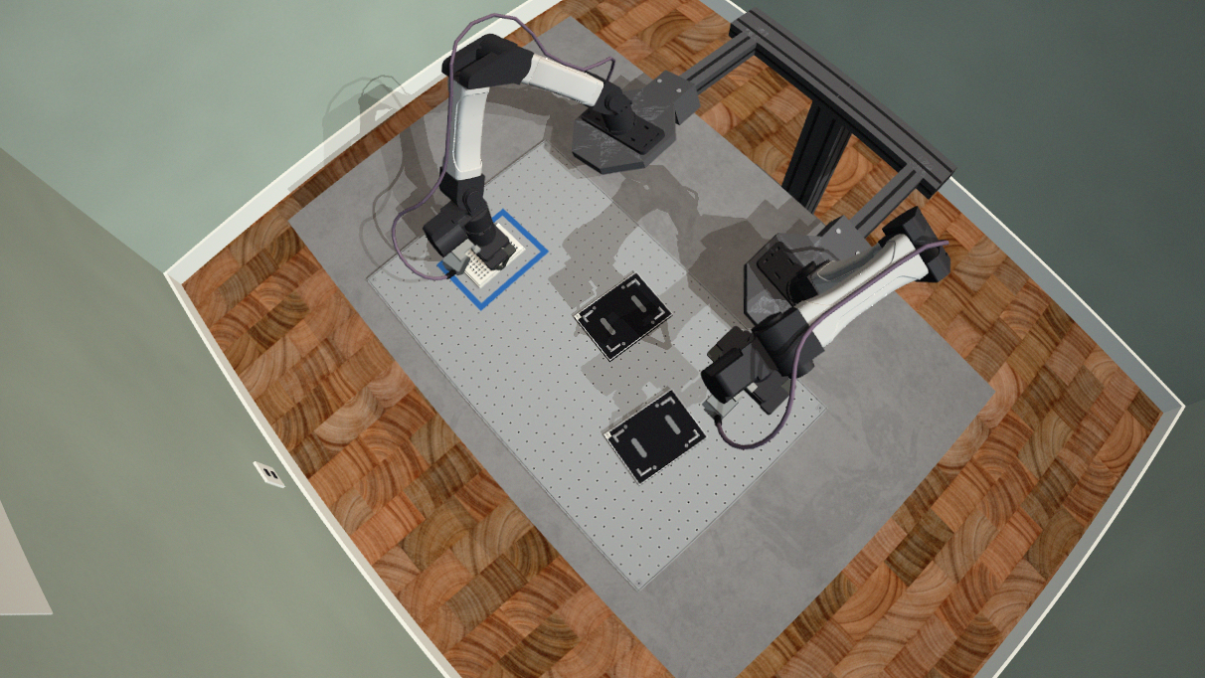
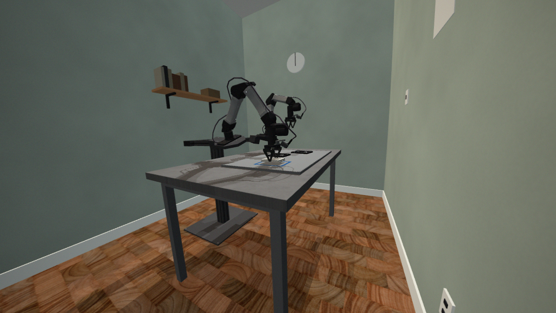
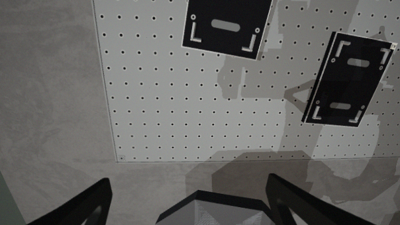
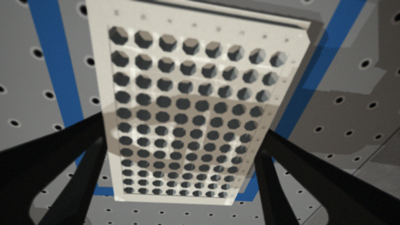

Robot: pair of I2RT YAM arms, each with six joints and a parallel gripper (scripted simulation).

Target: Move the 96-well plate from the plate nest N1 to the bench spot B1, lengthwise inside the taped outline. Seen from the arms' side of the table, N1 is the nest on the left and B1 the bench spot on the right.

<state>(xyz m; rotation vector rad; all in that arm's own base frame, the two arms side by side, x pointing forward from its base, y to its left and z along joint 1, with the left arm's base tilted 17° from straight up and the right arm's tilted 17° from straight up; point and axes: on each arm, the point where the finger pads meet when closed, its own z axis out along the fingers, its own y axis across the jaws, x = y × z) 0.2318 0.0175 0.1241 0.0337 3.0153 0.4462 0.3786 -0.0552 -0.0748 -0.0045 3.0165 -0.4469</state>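
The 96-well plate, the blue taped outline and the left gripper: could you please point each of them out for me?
96-well plate (image 4: pixel 190 128): right wrist view, on its well face.
Blue taped outline (image 1: pixel 514 280): top view, on one side strip.
Left gripper (image 3: pixel 189 183): left wrist view, midway between its fingertips.

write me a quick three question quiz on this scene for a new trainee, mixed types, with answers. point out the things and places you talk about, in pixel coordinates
1. True or false: the left gripper (image 1: pixel 716 413) (image 2: pixel 290 125) (image 3: pixel 191 184) is shut on one of the black plate nests (image 1: pixel 621 316) (image 1: pixel 654 436).

2. Multiple choice: what do the fingers of the right gripper (image 2: pixel 270 155) (image 4: pixel 186 132) hold?
a) a black plate nest
b) the 96-well plate (image 1: pixel 481 269) (image 2: pixel 276 159) (image 4: pixel 195 196)
c) the wall clock
d) nothing

3. Fill in the blank: the taped outline (image 1: pixel 514 283) (image 2: pixel 288 164) (image 4: pixel 59 66) on the pegboard-like surface is coloured ____.

Key: 1 false; 2 b; 3 blue
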